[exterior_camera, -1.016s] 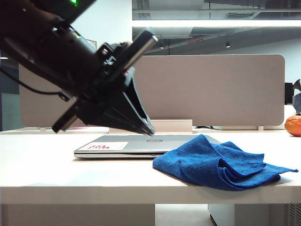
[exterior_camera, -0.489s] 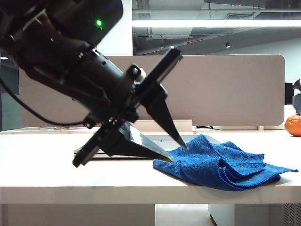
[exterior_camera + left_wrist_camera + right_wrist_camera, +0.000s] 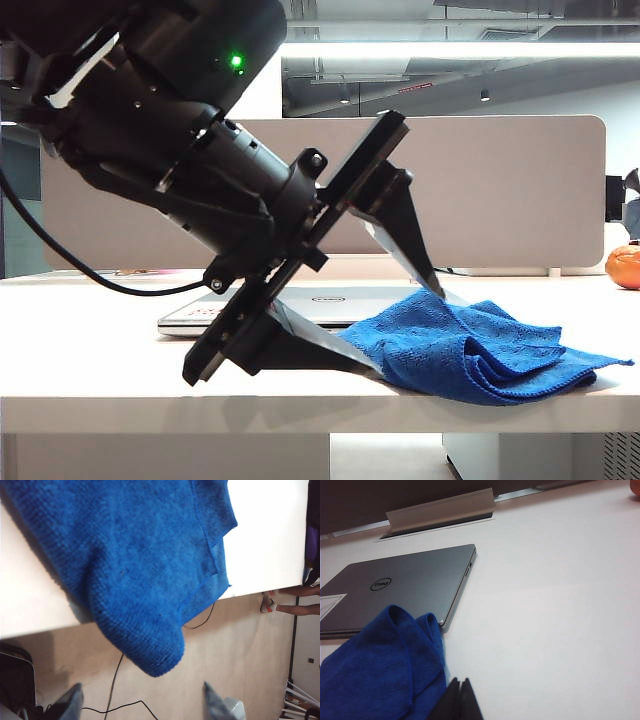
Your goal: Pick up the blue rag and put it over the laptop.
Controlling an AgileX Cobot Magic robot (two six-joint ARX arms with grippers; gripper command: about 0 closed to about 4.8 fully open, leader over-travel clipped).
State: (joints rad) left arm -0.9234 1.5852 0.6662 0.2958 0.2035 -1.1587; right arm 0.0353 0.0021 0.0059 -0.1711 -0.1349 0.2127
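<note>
The left gripper (image 3: 385, 320) has spread its jaws wide and dropped to straddle the rag (image 3: 470, 345) at centre right, ready to pinch. The rag lies on the counter (image 3: 90, 375), in front of the laptop's (image 3: 330, 303) corner. The right gripper (image 3: 459, 700) is closed, idle beside it. An orange object (image 3: 624, 266) sits far right.

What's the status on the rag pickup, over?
Left gripper open, jaws straddling the rag's near edge, no grip yet. Right gripper shut, parked clear. Rag in front of the laptop corner. Nothing in the way.
</note>
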